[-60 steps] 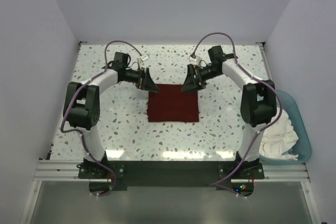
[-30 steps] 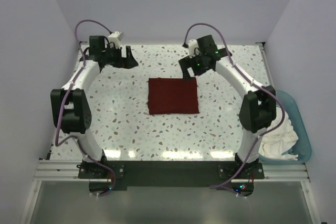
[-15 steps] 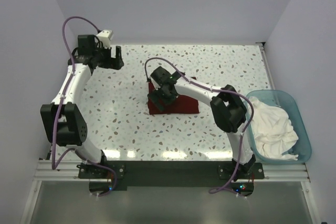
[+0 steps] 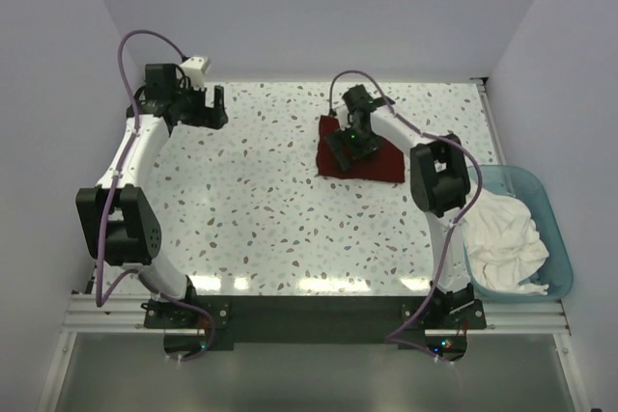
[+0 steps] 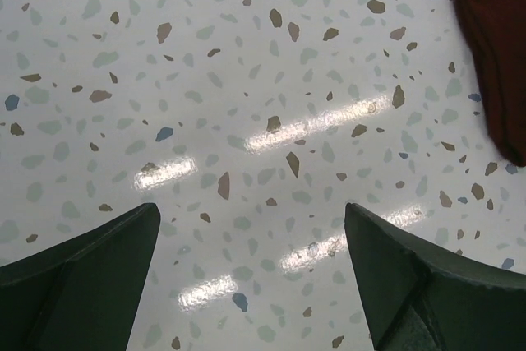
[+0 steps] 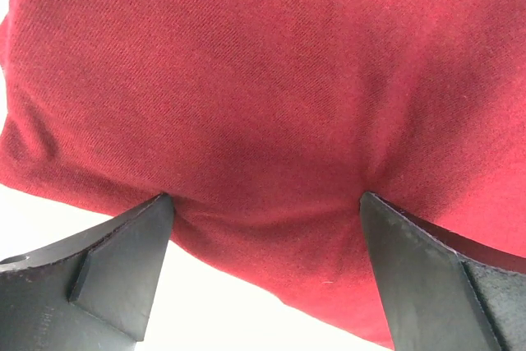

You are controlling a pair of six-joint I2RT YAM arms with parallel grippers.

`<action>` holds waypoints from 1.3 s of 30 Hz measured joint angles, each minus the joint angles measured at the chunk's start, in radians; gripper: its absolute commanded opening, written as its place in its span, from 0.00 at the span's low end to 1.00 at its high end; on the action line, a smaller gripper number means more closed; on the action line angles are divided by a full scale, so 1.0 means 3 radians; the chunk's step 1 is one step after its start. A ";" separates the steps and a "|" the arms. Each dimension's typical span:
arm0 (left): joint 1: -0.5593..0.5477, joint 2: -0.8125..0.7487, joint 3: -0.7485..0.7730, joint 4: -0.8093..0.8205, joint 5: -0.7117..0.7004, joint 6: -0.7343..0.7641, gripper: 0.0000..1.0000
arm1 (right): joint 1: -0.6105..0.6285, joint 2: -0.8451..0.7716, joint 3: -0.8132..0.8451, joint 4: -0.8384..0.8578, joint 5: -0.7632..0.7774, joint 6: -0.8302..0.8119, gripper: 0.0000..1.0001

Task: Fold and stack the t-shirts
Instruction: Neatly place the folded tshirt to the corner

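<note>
Subject: folded dark red cloth t-shirt (image 4: 377, 171), a flat rectangle on the white speckled table top (image 4: 261, 209), right of centre toward the far side.
Right tool: we find the right gripper (image 6: 265, 199) with its jaws spread wide and both black fingertips (image 6: 131, 244) pressed down into the red cloth near its edge; nothing is pinched between them.
Left tool: the left gripper (image 5: 251, 211) hangs at the far left, jaws wide and empty, over bare table, with the red shirt only at the edge of its wrist view.
Second garment: crumpled white cloth t-shirt (image 4: 507, 238), unfolded, lies in the light blue plastic tub (image 4: 543, 198) at the right edge.
Step in hand: we judge it to be sliding the folded shirt aside under downward pressure, to free the middle for the white one.
Method: we advise even pressure on both fingertips and a slow, straight slide, so the layers travel together.
Risk: we note a dimple at each fingertip; too much drag may shear the top layer and open the fold.
Check: we recommend lifting straight up once the shirt is placed, leaving its edges square.
</note>
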 measured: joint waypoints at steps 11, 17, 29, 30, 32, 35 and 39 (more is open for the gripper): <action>0.0000 0.0290 0.0278 -0.0088 0.0000 0.0086 1.00 | -0.1019 0.0398 0.0682 -0.0548 -0.0050 -0.1064 0.99; 0.0000 0.0306 0.0303 -0.0134 0.0010 0.0093 1.00 | -0.1348 0.0472 0.0802 -0.0701 -0.0057 -0.1499 0.99; 0.0000 0.0492 0.0468 -0.0191 0.0123 0.0092 1.00 | -0.1765 0.0586 0.1003 -0.0832 -0.0080 -0.1976 0.99; 0.0000 0.0502 0.0476 -0.0198 0.0134 0.0092 1.00 | -0.1783 0.0586 0.1003 -0.0832 -0.0081 -0.2010 0.99; 0.0000 0.0521 0.0490 -0.0209 0.0154 0.0092 1.00 | -0.1813 0.0593 0.1011 -0.0834 -0.0083 -0.2087 0.99; 0.0000 0.0549 0.0515 -0.0214 0.0167 0.0093 1.00 | -0.1851 0.0636 0.1081 -0.0867 -0.0083 -0.2190 0.99; 0.0000 0.0562 0.0525 -0.0219 0.0175 0.0094 1.00 | -0.1892 0.0743 0.1272 -0.0950 -0.0078 -0.2275 0.99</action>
